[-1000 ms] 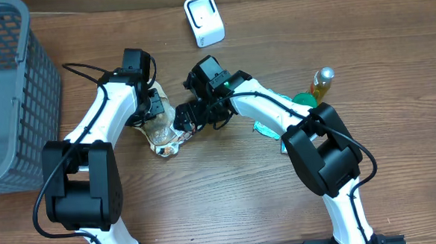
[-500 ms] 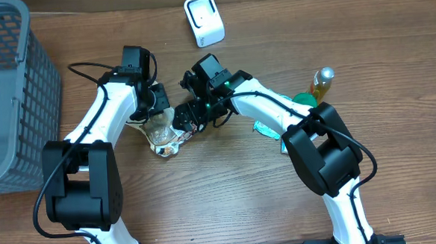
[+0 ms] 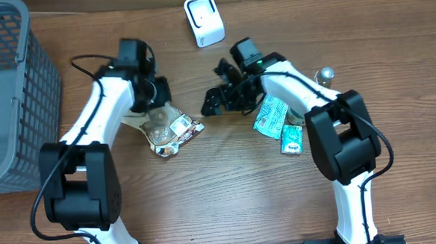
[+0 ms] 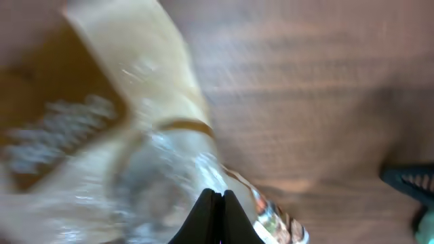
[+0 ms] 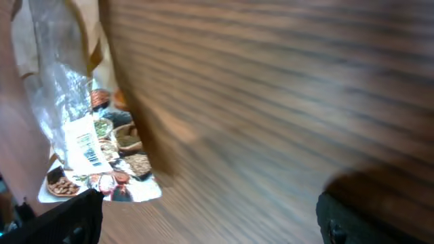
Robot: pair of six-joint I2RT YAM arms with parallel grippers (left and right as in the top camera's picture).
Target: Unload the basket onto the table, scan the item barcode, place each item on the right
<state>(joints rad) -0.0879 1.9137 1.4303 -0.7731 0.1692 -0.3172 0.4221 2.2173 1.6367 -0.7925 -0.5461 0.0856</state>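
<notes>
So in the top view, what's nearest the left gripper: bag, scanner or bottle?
1. The bag, just below the left gripper, mid-table.
2. The scanner, up at the back edge.
3. The bottle, far on the right.

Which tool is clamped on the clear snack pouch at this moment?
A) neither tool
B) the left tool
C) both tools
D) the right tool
A: the left tool is shut just above the snack pouch, while the right tool stands wide open, apart from the pouch.
</notes>
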